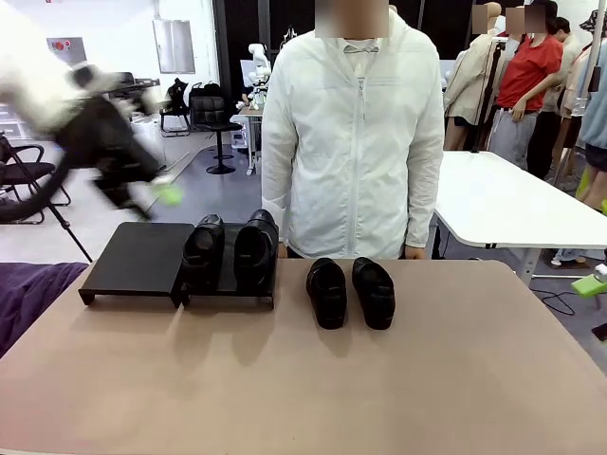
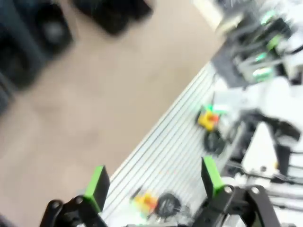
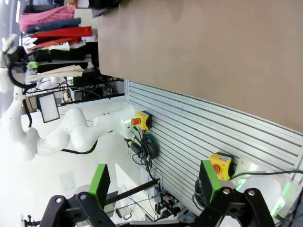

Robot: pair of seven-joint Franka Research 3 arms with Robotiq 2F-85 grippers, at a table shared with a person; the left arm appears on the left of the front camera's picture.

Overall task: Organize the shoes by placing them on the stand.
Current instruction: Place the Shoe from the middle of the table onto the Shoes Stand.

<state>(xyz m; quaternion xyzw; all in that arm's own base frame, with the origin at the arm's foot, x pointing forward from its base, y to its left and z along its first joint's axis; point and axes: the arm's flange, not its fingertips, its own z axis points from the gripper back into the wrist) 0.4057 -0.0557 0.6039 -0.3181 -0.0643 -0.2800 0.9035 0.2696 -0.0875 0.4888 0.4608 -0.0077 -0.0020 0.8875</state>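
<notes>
Half done: two shoes (image 1: 204, 251) sit on the stand's (image 1: 133, 254) right section, and two more (image 1: 327, 292) wait on the table (image 1: 398, 389) just right of the stand. The left gripper (image 2: 154, 176), blurred above the stand's left end, looks spread and empty. The right gripper (image 3: 152, 176) is also spread and empty.

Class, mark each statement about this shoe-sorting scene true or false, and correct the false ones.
1. Two shoes sit on the stand. True.
2. They sit on the stand's left section. False: they are on its right section.
3. Two more shoes rest on the table, right of the stand. True.
4. The left gripper holds a shoe. False: it is open, holding nothing.
5. The right gripper is shut. False: it is open.
</notes>
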